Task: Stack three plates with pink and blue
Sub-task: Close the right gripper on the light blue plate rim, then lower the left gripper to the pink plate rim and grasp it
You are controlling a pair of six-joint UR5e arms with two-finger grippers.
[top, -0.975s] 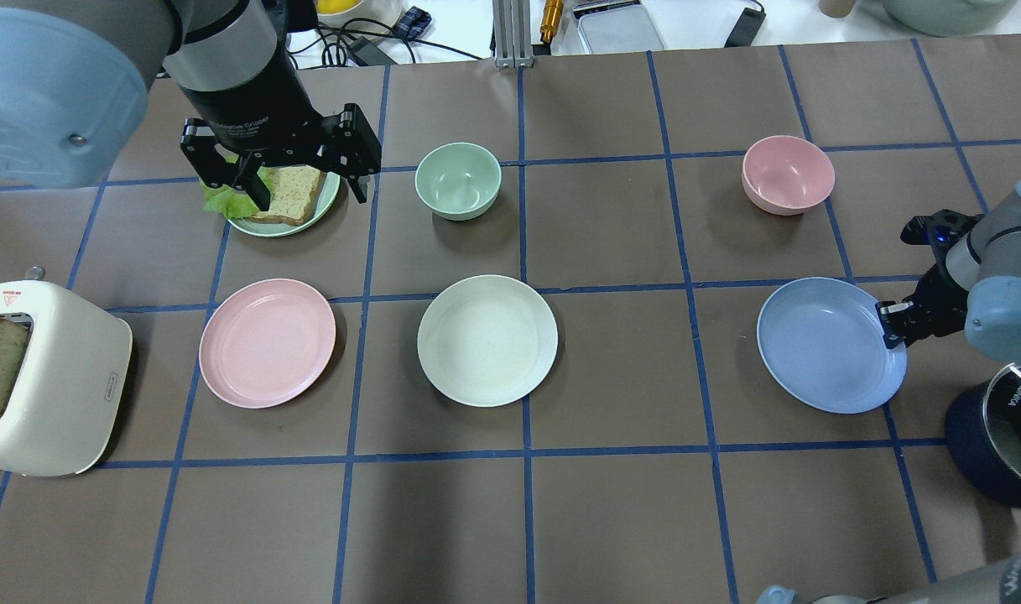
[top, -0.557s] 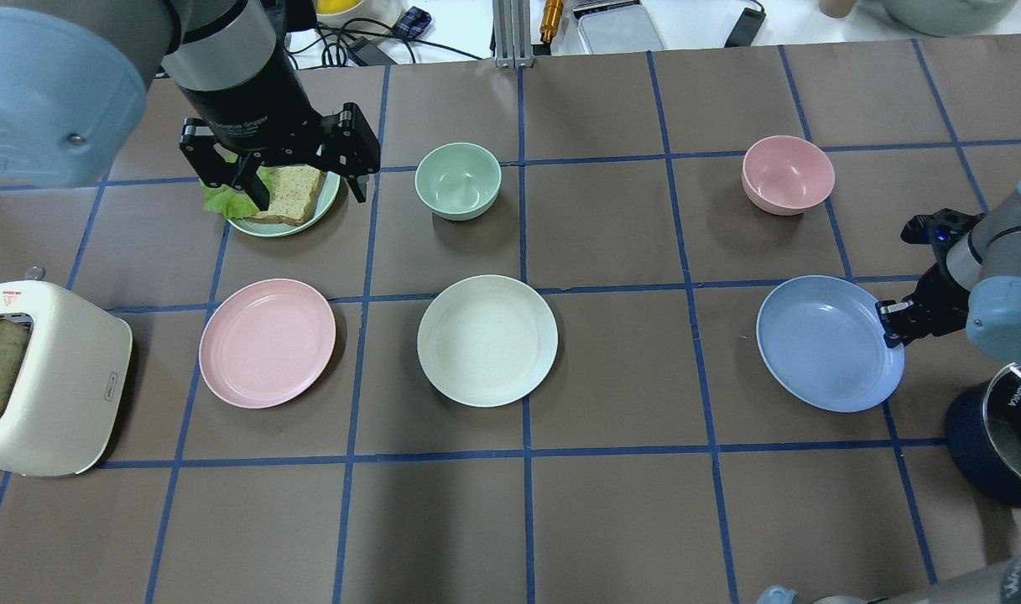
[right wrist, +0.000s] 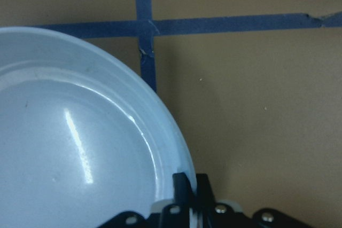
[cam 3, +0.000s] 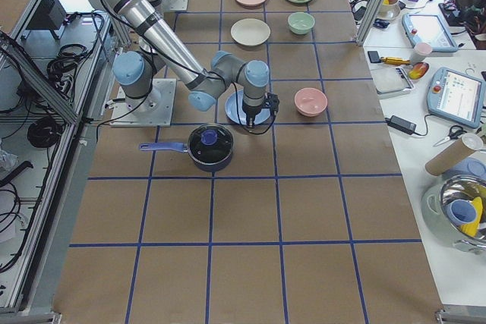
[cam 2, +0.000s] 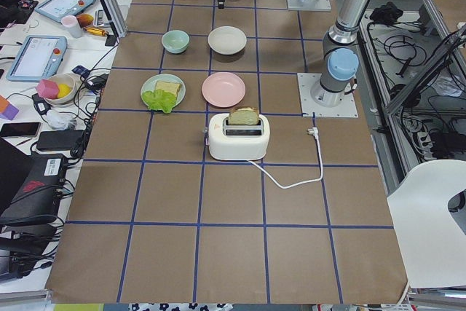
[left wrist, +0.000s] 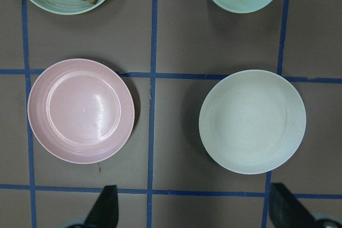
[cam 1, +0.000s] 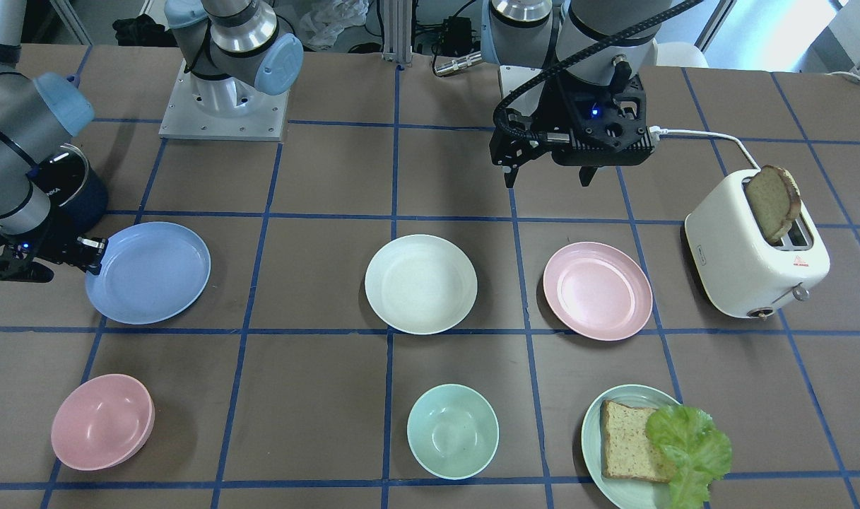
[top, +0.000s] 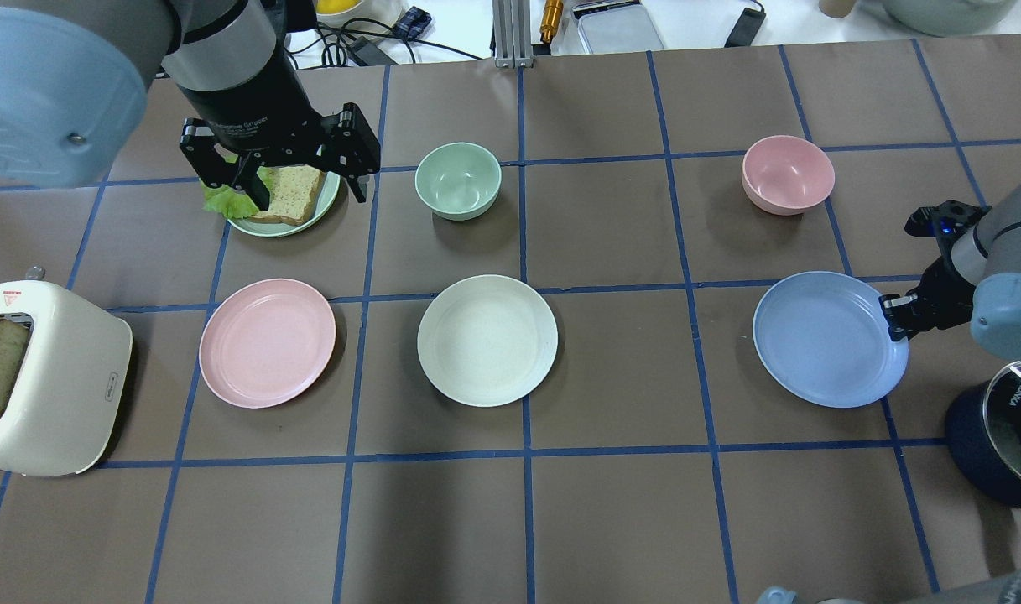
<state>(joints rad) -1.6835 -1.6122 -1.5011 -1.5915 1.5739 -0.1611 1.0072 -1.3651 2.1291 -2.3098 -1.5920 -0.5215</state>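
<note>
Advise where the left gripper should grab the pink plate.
Likely the raised rim of the pink plate, from above, one finger inside, one outside: it lies flat and shallow. The edge toward the bread plate keeps clear of the toaster.

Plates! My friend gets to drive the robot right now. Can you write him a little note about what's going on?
Left gripper: open, holding nothing, up in the air; its wrist camera looks down on the pink and cream plates.
Right gripper: shut on the rim of the blue plate, on the robot's right side.
Pink plate and cream plate: side by side but apart, nothing on them.
Done: only the grip on the blue plate. No plate is stacked.
Left: put the three plates into one pile, using the pink and the blue.
</note>
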